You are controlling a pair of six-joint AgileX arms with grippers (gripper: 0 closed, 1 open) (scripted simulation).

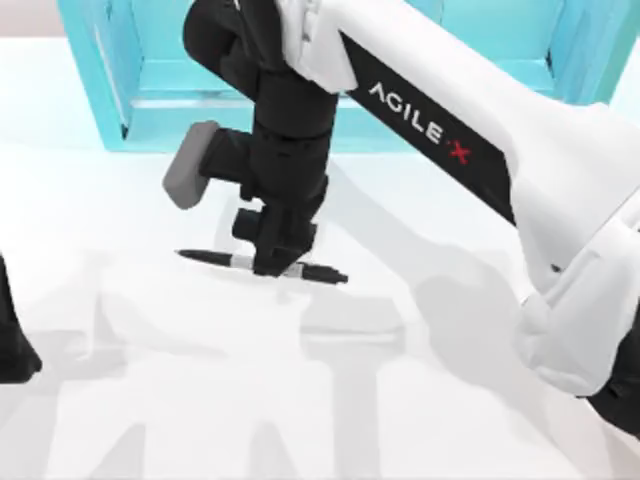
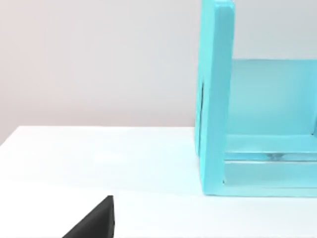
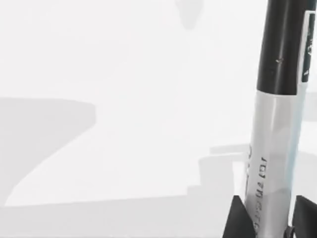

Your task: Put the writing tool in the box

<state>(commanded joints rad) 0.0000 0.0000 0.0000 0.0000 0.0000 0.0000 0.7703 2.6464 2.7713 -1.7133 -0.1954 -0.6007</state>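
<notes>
- My right gripper [image 1: 277, 262] is straight down on the marker [image 1: 215, 258], near the table's [image 1: 150, 400] middle
- Right wrist view: two dark fingertips [image 3: 237, 220] sit either side of the grey barrel of the marker [image 3: 275, 163], narrow gap, pads on it; I judge them already pinching
- Marker is held up off the table in the right gripper, long axis running left-right in the top view with a slight tilt, one black end sticking out left of the gripper, the other out right
- Grip point is about mid-barrel, so both ends overhang roughly evenly; should carry level, my guess
- Key relation: marker is held in the right gripper, fingers across its long axis; nothing to reach for, just carry it
- Right arm is by far the nearer one; my left arm [image 1: 15, 340] is parked at the left table edge, well apart from the marker
- Left wrist view: a dark finger [image 2: 94, 220] of my left gripper pokes in, can't tell whether open or closed
- Far side: turquoise shelf [image 1: 160, 100] behind the gripper along the back, also in left wrist view [image 2: 215, 99]
- Tan box not seen, so I can't say which way the carry goes
</notes>
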